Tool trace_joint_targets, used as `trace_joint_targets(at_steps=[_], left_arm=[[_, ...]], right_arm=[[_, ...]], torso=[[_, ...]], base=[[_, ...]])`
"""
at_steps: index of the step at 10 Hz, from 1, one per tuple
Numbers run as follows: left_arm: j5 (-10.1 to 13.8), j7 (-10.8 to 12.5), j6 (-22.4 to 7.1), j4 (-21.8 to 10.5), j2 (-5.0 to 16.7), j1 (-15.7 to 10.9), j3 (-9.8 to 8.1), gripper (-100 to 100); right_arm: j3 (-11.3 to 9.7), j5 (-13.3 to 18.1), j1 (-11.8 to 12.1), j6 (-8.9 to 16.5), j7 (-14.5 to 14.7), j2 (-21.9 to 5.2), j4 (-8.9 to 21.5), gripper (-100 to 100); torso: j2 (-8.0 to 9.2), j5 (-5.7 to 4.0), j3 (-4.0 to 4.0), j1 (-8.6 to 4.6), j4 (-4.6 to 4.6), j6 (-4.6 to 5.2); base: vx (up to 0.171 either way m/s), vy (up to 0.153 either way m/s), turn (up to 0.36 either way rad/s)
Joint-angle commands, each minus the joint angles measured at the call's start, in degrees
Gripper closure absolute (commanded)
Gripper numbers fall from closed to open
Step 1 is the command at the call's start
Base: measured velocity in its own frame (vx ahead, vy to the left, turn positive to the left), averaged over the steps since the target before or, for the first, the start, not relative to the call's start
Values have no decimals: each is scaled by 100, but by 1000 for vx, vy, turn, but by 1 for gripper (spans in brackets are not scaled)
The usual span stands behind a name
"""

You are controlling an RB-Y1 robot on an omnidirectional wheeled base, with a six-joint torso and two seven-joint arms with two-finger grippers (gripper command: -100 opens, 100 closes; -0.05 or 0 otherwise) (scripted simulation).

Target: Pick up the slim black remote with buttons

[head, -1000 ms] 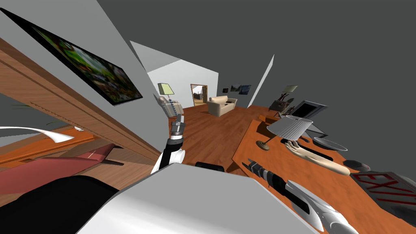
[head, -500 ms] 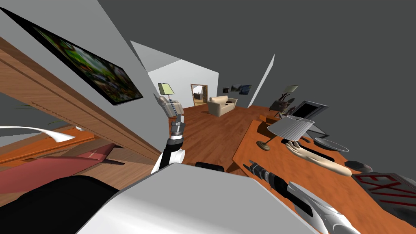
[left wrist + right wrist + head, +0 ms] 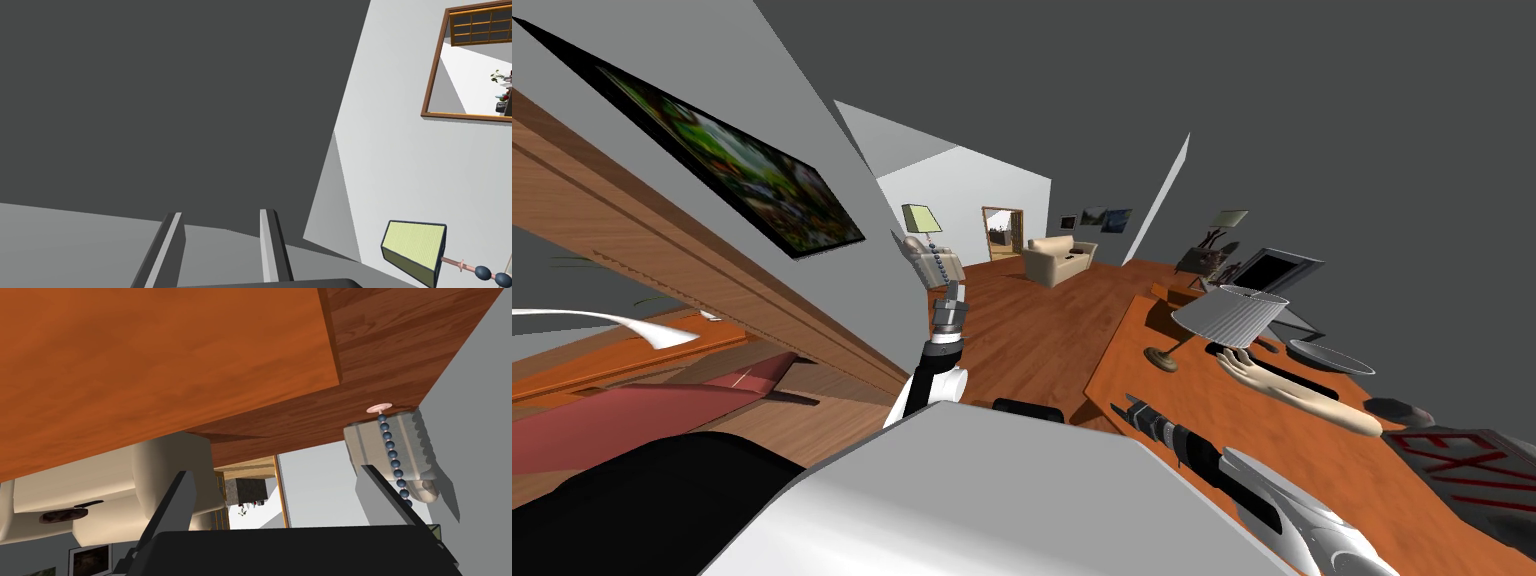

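Orange-brown wooden surface (image 3: 1132,345) along the robot's right, in a wood-floored room; right tool (image 3: 1120,403) low over its near end, fingers wide apart and empty; left tool (image 3: 221,212) upright mid-room, fingers narrowly parted, holding nothing; farther along, a beige model forearm (image 3: 1312,402), and just behind it the slim black remote (image 3: 1307,380), lying flat near a pleated-shade lamp (image 3: 1230,315); advisable approach: descend from above, fingers spanning the remote's narrow width, clear of forearm and shade.

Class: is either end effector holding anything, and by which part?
Nothing is held: the left end effector and the right end effector both stand open, empty.
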State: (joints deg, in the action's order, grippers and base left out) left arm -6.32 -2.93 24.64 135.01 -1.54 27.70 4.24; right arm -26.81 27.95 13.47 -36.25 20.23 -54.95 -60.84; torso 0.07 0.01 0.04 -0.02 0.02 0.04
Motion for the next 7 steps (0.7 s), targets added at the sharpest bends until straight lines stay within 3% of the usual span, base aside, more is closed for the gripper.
trace_joint_targets(at_steps=[1,2,4,7], left_arm=[[0,0,0,0,0,0,0,0],[0,0,0,0,0,0,0,0],[0,0,0,0,0,1,0,0],[0,0,0,0,0,0,0,0]], right_arm=[[-35,-23,194,129,-33,-65,134,-100],[-66,-22,303,198,-49,-117,214,-100],[-66,-22,303,198,-49,-117,214,-100],[-189,22,617,398,-83,-304,498,-100]], torso=[[0,0,0,0,0,0],[-10,1,-5,2,-2,-3],[-24,0,-14,2,-5,0],[-15,1,-8,2,-3,-2]], base=[[35,4,127],[70,5,168],[47,1,1],[39,-1,135]])
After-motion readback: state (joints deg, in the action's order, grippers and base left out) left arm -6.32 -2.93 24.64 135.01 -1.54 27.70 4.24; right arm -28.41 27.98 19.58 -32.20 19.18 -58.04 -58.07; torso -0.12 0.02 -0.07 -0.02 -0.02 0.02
